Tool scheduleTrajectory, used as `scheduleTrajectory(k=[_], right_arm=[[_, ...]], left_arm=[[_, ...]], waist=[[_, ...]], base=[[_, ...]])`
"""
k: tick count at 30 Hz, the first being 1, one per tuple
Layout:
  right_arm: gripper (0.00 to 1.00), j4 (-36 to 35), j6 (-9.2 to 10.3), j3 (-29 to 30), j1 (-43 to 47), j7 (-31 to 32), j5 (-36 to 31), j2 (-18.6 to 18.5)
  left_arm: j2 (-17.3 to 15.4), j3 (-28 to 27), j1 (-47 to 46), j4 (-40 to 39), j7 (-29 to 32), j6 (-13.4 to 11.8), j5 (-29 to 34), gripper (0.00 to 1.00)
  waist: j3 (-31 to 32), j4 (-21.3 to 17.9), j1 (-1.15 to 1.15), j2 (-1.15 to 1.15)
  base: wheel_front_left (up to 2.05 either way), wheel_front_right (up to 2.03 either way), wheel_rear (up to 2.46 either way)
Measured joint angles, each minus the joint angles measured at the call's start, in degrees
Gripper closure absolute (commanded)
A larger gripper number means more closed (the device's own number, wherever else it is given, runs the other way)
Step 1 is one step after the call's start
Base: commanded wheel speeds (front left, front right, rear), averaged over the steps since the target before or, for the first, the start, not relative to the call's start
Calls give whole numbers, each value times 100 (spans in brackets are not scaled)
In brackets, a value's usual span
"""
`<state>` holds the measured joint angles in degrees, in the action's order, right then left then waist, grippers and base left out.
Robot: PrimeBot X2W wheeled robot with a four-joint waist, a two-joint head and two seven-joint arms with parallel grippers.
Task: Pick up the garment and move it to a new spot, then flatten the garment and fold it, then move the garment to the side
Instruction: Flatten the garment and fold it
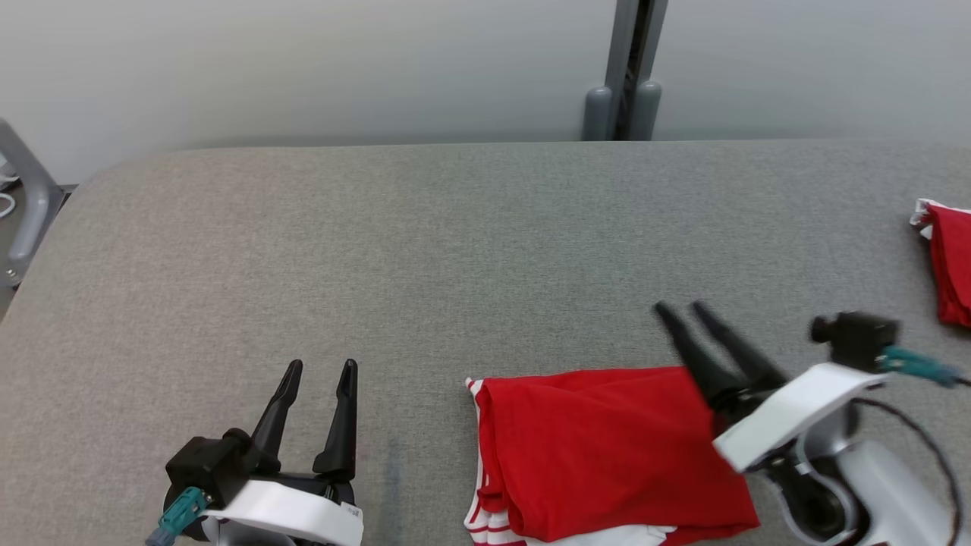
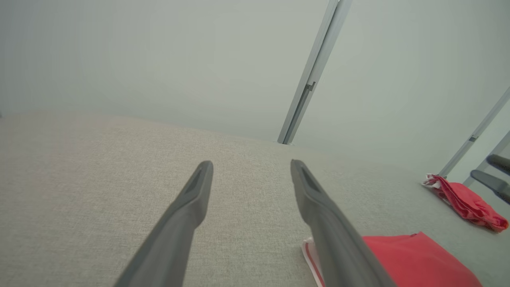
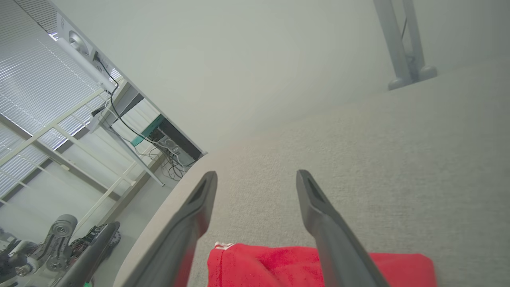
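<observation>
Closest to my head camera are the 2 wrists at the bottom edge. My left gripper (image 1: 318, 368) sits at 7 o'clock, fingers spread wide and pointing to 12, with nothing between them and bare grey table (image 1: 455, 250) beneath. My right gripper (image 1: 677, 306) is at 4 o'clock, angled toward 11. Its wrist camera shows a clear gap between the fingers and nothing in it, so I read it as spread and empty too. Its tips lie past the cloth's far edge; I cannot tell whether the fingers touch the fabric.

The garment (image 1: 599, 447), red with white striped trim, lies at 5 o'clock, right at the table's near edge, partly under my right arm. It is a compact, fairly flat rectangle with layers showing at its near and left edges, so I judge the relocating, flattening and folding done. What I think is left is the last step: gripping it and moving it aside. A second red cloth (image 1: 952, 262) sits well apart at 3 o'clock.
</observation>
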<state>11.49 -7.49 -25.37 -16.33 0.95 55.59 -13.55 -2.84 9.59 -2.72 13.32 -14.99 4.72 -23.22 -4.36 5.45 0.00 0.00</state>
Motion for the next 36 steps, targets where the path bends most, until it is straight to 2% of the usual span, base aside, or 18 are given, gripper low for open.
scheduleTrajectory(k=[3,9,13,20,23,27,36], right_arm=[[0,53,0,376,-37,-304,-563,-280],[0,113,0,958,97,-849,-1499,-477],[0,203,0,1191,280,-1225,-2437,-591],[0,266,0,1841,645,-1524,-3266,-233],[0,256,0,2024,764,-1562,-3428,-19],[0,204,0,2156,852,-1585,-3793,47],[0,-11,0,2441,999,-1594,-4105,346]], left_arm=[[1,-10,0,-20,0,0,0,0],[2,-20,0,-49,0,1,0,0],[1,-31,4,-71,0,9,1,0],[2,-81,20,-134,0,10,29,0],[0,-120,41,-165,0,10,43,0],[1,-146,104,-201,0,9,48,0],[1,-191,207,-283,0,-24,60,0]], waist=[[28,-94,0,0],[44,-238,0,0],[51,-306,0,0],[72,-365,0,0],[82,-376,0,0],[102,-378,0,0],[116,-336,0,0]], base=[[0,0,0],[0,0,0],[0,0,0],[0,0,0],[0,0,0],[0,0,0],[0,0,0]])
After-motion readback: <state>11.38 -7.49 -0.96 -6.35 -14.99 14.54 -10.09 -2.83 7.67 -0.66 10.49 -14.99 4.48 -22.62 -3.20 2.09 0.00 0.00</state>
